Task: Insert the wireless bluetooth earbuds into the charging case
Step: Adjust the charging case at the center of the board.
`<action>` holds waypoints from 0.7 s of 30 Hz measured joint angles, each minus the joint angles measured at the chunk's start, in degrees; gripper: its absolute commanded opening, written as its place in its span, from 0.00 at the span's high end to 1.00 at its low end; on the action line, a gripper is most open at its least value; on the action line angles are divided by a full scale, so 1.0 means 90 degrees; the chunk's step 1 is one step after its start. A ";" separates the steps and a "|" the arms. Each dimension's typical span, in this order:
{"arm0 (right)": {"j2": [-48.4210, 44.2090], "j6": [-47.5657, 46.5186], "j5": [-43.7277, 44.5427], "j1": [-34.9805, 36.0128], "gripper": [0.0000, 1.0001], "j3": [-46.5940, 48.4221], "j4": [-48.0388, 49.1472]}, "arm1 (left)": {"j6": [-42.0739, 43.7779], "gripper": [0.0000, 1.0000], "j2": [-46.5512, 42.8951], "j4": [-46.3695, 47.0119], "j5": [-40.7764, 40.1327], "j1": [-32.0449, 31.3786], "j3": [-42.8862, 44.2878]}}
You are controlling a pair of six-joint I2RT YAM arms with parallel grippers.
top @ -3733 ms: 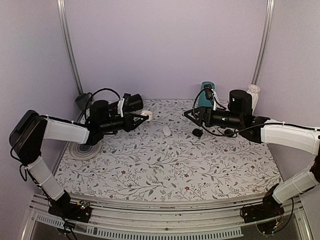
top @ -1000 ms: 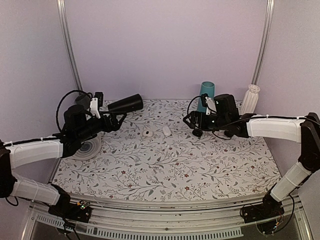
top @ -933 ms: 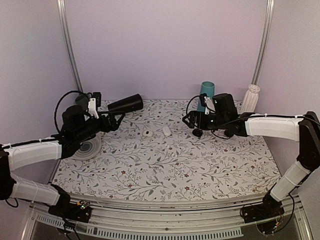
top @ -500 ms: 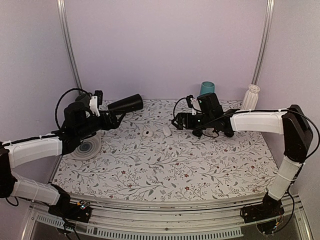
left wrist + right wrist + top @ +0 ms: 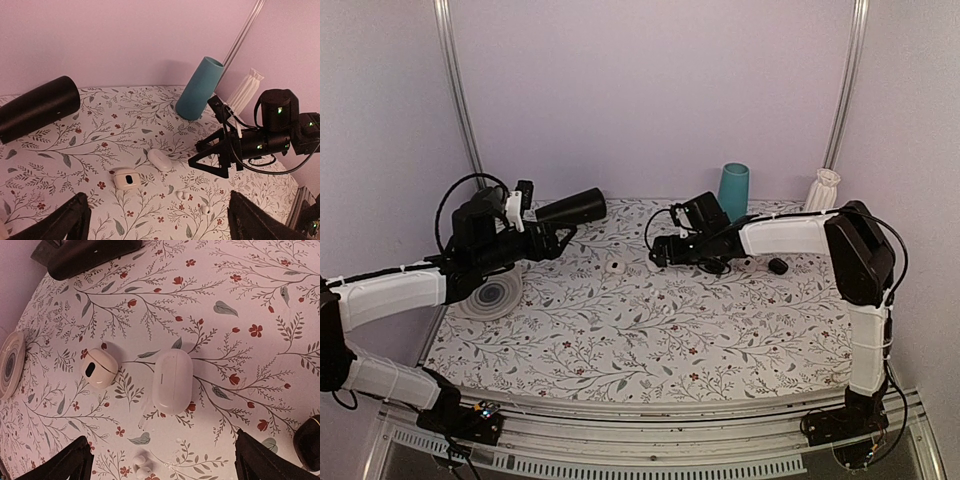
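The charging case (image 5: 172, 381), a glossy white pebble with its lid down, lies flat on the floral tabletop; it also shows in the left wrist view (image 5: 160, 159). One white earbud (image 5: 183, 195) lies just in front of it, a second earbud (image 5: 205, 210) a little further right. The right wrist view shows one earbud (image 5: 140, 463) at the bottom edge. My right gripper (image 5: 162, 450) hovers open directly above the case, touching nothing, and hides it in the top view (image 5: 663, 250). My left gripper (image 5: 160, 212) is open and empty, well left of the case (image 5: 552, 238).
A squarish white piece with a dark spot (image 5: 99, 368) sits left of the case (image 5: 614, 267). A teal cup (image 5: 733, 190) and a white ribbed vase (image 5: 823, 188) stand at the back. A black cylinder (image 5: 572, 208) lies back left, beside a round disc (image 5: 490, 297). Black round pieces (image 5: 778, 266) lie right.
My right arm has swung left along the back of the table, bringing its gripper from beside the teal cup to above the case. The left gripper has moved leftward. Both are now open.
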 measured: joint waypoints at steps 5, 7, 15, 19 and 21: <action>0.0345 -0.0092 -0.0005 0.0000 0.00 0.0202 -0.0279 | -0.0002 0.04 0.0000 -0.0027 0.0051 0.0002 0.0002; 0.0636 -0.0126 0.0012 0.0000 0.01 0.0597 -0.0444 | -0.0002 0.04 0.0000 -0.0024 0.0068 0.0002 0.0000; 0.1503 -0.0311 0.0277 0.0002 0.08 0.1620 -0.0884 | -0.0029 0.04 0.0000 -0.0024 0.0199 0.0005 0.0000; 0.1739 -0.0362 0.0415 0.0002 0.09 0.1906 -0.1107 | -0.0053 0.04 0.0002 -0.0022 0.0226 0.0005 0.0002; 0.1802 -0.0389 0.0447 0.0005 0.08 0.1972 -0.1154 | -0.0078 0.04 0.0002 -0.0022 0.0245 0.0005 0.0000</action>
